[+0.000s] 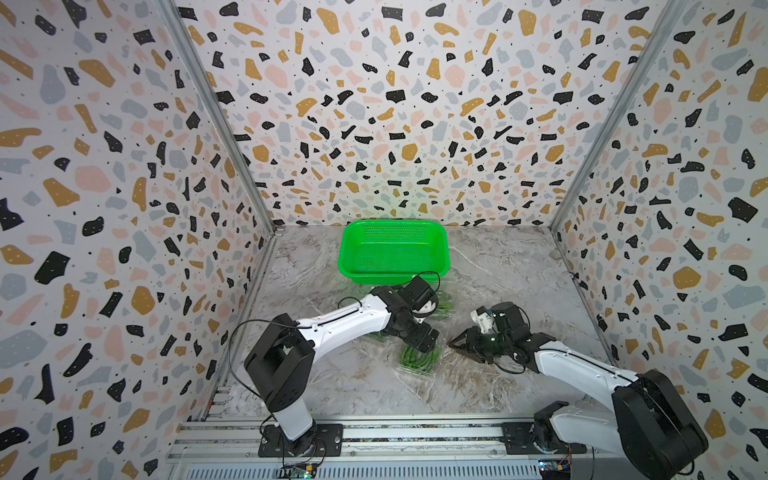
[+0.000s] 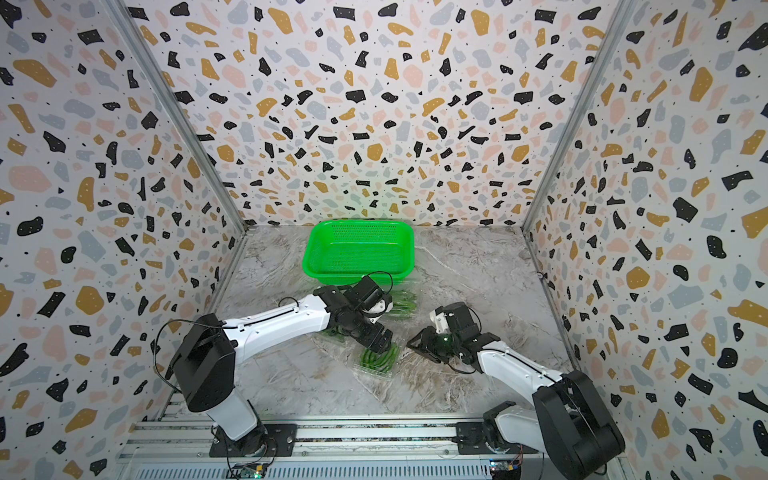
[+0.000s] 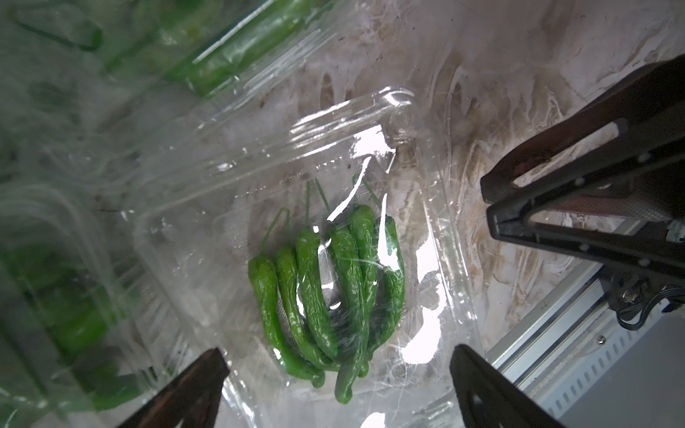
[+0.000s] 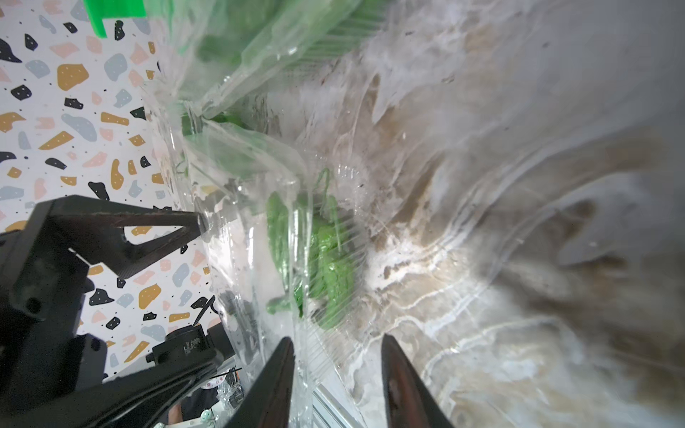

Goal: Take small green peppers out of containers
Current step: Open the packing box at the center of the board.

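Note:
Several small green peppers (image 3: 326,292) lie bunched inside a clear plastic container (image 3: 426,207) on the marble table; both top views show the bunch (image 1: 417,357) (image 2: 378,358). My left gripper (image 3: 339,374) hangs just above this pack, open wide, its fingers either side of the peppers and nothing held. My right gripper (image 4: 337,355) comes in low from the right (image 1: 452,344). Its jaws stand apart just short of the pack's edge, with nothing between them. Two more containers of peppers lie nearby, one beside the left wrist (image 1: 444,305) and one under the left forearm (image 1: 376,336).
A bright green perforated basket (image 1: 392,226) stands at the back centre, just behind the left wrist. Patterned walls close in the left, right and back. An aluminium rail (image 1: 374,432) with both arm bases runs along the front edge.

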Action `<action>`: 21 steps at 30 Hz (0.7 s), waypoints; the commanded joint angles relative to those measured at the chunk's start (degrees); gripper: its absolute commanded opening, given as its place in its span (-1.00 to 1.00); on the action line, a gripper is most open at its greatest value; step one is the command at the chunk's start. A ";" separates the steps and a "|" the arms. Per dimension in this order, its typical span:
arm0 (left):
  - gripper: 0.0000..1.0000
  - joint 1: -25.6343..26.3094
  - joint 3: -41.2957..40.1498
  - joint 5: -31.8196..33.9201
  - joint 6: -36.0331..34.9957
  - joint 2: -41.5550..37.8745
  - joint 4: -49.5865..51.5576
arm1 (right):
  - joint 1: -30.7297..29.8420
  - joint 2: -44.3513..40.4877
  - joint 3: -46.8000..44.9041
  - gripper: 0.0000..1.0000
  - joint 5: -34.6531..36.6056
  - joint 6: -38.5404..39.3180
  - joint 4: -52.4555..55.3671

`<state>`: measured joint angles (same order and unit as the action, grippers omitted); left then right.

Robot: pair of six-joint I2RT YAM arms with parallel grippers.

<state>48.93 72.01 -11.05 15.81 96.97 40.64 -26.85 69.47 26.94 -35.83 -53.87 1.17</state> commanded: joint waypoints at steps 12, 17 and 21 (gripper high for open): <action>0.92 0.35 -0.28 -1.76 0.44 0.15 -1.53 | -2.06 4.01 3.99 -0.31 0.49 3.65 0.70; 0.92 0.35 -0.06 -3.22 0.69 0.15 -2.40 | -3.17 5.75 5.68 -0.32 0.81 4.48 -0.23; 0.92 0.40 0.43 -5.04 0.64 0.15 -3.31 | -5.51 6.32 8.06 -0.32 2.20 5.95 -0.22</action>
<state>48.93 72.01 -12.95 16.14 96.99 39.38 -30.98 75.85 31.99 -34.57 -50.04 1.50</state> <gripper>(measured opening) 0.962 0.340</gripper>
